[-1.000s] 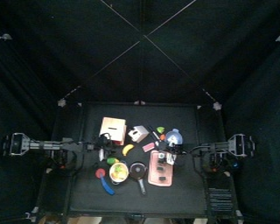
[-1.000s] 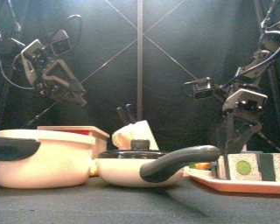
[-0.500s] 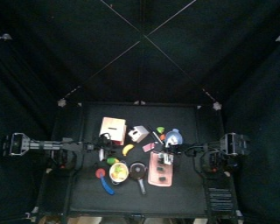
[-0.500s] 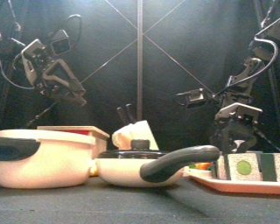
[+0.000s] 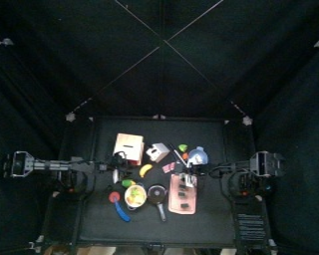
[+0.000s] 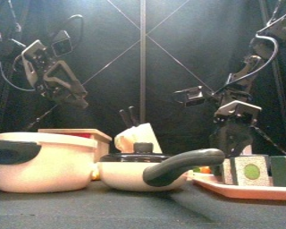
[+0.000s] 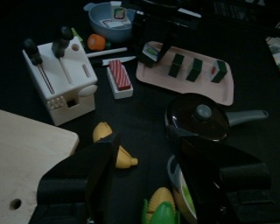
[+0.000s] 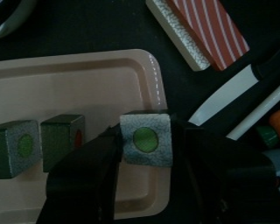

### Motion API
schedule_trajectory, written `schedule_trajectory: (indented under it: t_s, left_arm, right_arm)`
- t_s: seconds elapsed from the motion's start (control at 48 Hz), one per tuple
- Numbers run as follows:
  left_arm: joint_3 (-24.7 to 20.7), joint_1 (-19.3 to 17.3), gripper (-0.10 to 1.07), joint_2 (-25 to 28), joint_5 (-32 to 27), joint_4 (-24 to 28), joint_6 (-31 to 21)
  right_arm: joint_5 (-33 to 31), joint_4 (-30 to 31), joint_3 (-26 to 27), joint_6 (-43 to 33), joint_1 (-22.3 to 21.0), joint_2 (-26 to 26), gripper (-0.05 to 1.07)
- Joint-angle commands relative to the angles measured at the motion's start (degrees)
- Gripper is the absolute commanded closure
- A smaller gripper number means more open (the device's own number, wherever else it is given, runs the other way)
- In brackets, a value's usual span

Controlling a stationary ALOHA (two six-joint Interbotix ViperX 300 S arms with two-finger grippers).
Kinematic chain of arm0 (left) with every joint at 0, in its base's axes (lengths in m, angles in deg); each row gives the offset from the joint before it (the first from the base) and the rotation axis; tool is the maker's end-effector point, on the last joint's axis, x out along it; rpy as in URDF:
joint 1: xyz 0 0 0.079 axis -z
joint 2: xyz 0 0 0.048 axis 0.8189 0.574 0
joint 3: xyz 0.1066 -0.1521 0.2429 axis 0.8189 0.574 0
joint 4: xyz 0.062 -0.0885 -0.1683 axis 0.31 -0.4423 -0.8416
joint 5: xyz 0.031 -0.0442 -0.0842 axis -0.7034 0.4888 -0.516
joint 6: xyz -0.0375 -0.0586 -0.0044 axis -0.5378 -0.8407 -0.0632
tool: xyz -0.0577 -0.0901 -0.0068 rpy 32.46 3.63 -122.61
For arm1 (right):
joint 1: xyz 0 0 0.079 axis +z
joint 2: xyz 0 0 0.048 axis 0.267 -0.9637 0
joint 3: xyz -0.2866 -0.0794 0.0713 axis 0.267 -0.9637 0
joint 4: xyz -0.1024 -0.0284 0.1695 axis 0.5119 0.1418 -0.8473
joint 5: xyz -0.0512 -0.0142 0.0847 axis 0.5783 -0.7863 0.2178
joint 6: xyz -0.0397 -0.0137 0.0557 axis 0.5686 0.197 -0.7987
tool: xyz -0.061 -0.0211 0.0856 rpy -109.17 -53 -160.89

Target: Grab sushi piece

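Observation:
Four green-wrapped sushi pieces lie on the pink tray (image 8: pixel 95 66). My right gripper (image 8: pixel 149 150) is low over the tray, open, one jaw on either side of the end sushi piece (image 8: pixel 147 140) and close to its sides. That piece still rests on the tray. The other three pieces (image 8: pixel 63 136) sit beside it. The front view has the right gripper (image 6: pixel 232 141) hanging just behind the sushi (image 6: pixel 249 169). My left gripper (image 7: pixel 143 171) is open and holds nothing, raised high at the table's left (image 6: pixel 62 85).
A red-striped block (image 8: pixel 201 31) and a knife (image 8: pixel 241 87) lie just off the tray. The table is crowded: a white knife block (image 7: pixel 55 74), a black-lidded pan (image 7: pixel 206 118), a cutting board (image 7: pixel 25 166), a banana (image 7: pixel 101 131) and a cream pot (image 6: pixel 38 161).
My right gripper has moved slightly left over the tray, and its jaws have narrowed around the end sushi piece. The left arm has stayed still.

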Motion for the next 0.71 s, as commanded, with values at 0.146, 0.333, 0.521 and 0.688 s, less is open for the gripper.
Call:
schedule_trajectory:
  t_s: [0.146, 0.333, 0.521, 0.688]
  left_arm:
    - [-0.6, 0.0, 0.13, 0.0, 0.5, -0.1, 0.0]
    - [-0.5, 0.0, 0.13, 0.0, 0.4, -0.1, 0.0]
    - [-0.5, 0.0, 0.13, 0.0, 0.7, -0.1, 0.1]
    - [-0.4, 0.0, 0.13, 0.0, 0.8, -0.1, 0.1]
  right_arm:
    - [-0.4, -0.2, 1.1, 0.1, 0.0, 2.2, 0.32]
    - [0.0, 0.0, 1.1, 0.1, 0.0, 2.2, 0.32]
    - [0.0, 0.2, 1.8, 0.1, -0.1, 2.7, 0.32]
    - [-0.3, -0.4, 1.8, 0.0, 0.0, 3.9, 0.32]
